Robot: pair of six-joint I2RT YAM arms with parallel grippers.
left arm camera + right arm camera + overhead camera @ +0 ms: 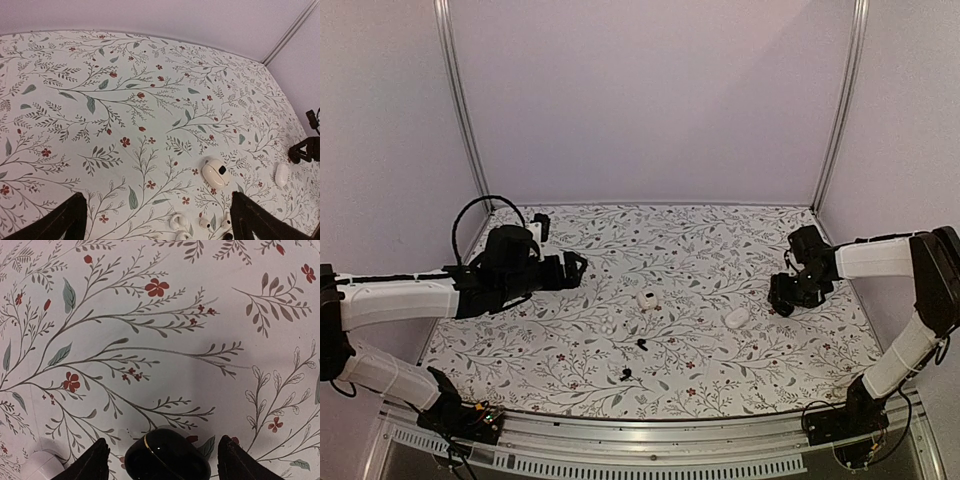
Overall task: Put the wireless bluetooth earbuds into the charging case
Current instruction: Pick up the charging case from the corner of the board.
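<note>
On the counter (720, 250), which wears a matte cloth printed with grey sprigs and small red flowers, the small things lie loose near the middle. A rounded white case (647, 299), smooth as a pebble with a dark spot on its face, sits at the centre. The white earbuds (610, 325), tiny glossy stemmed shapes, lie just beside it on the left arm's side, outside any case. The black earbuds (640, 343) lie nearer the front edge, one just below the rounded case and the other (625, 375) further forward. From above each is only a dark speck. An oval white case (736, 317), flatter and plain, rests to the right, near the right pincer (782, 297).

In the right wrist view a black case (167, 460), glossy and domed with a thin gold line across it, lies on the cloth between the dark tapered fingers (92, 462). The right pincer stands partly spread around it. A sliver of cloth seems to show on either side, so it appears not to be gripping. The left pincer (575, 268) hovers at the left, spread to its widest, with nothing between its fingers.
</note>
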